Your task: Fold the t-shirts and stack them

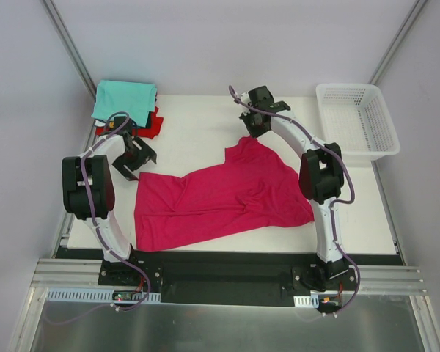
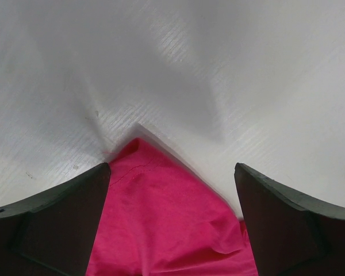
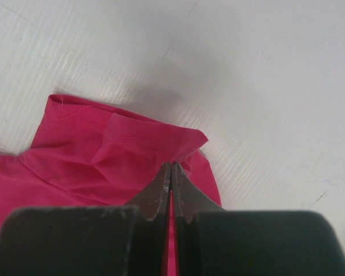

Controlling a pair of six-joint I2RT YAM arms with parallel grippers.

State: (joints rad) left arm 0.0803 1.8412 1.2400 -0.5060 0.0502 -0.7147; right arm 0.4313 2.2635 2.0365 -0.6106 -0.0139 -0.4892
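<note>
R gripper (image 3: 171, 168) pinches pink tee (image 1: 220, 198) at hem, L gripper (image 2: 171, 168) wide open over a corner; tee unfolded, stack (image 1: 125, 100) at 10 o'clock.

You're getting bright, even light; soft shadows are falling on the table (image 2: 247, 69) just beyond the pink t-shirt (image 2: 161, 218), whose corner is smearing slightly.

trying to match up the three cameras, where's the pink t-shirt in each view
top external: pink t-shirt spread across the middle, between the arms.
left wrist: one corner at bottom centre, between the fingers of the open left gripper.
right wrist: hemmed edge at lower left, pinched by the shut right gripper.
shared landmark: the white table under it in every view.
</note>
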